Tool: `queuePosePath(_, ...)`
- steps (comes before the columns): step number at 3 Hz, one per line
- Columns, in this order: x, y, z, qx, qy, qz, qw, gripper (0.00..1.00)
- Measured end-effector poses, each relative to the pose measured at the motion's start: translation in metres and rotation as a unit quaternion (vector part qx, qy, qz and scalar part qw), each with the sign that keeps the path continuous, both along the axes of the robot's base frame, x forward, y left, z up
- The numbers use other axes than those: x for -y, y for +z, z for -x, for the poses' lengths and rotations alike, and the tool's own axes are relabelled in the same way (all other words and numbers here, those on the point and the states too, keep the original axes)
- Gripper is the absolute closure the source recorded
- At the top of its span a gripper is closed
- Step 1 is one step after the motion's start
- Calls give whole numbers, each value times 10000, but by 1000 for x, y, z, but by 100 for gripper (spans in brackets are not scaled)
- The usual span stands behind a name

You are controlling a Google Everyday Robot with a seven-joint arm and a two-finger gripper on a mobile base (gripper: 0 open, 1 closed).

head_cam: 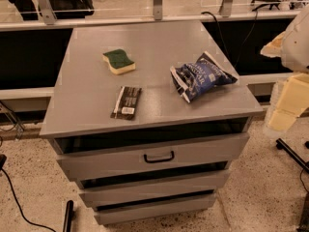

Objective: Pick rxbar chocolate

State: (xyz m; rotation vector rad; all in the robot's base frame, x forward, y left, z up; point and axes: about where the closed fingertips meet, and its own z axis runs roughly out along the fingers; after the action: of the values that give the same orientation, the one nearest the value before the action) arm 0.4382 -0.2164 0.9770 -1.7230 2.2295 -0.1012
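Jaws on the robot's pale arm (295,40) hang at the view's right edge, off the right side of the gray worktop (82,81) and well apart from everything on it; they are fully open. The black chocolate bar (127,102) lies flat near the worktop's front edge, left of centre, untouched. A green-and-yellow sponge (119,61) sits behind it, and a puffy blue snack bag (202,76) rests to its right. Below, a drawer (96,164) shows a black handle (159,157).
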Motion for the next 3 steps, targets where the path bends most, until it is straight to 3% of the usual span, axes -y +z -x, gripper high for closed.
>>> queuePosePath(1,0,0,0,0,0,0,10000,0)
queuePosePath(2,-14,4,-15,92,236,-27,9997,0)
queuePosePath(3,-54,9,-40,141,719,-213,9971,0)
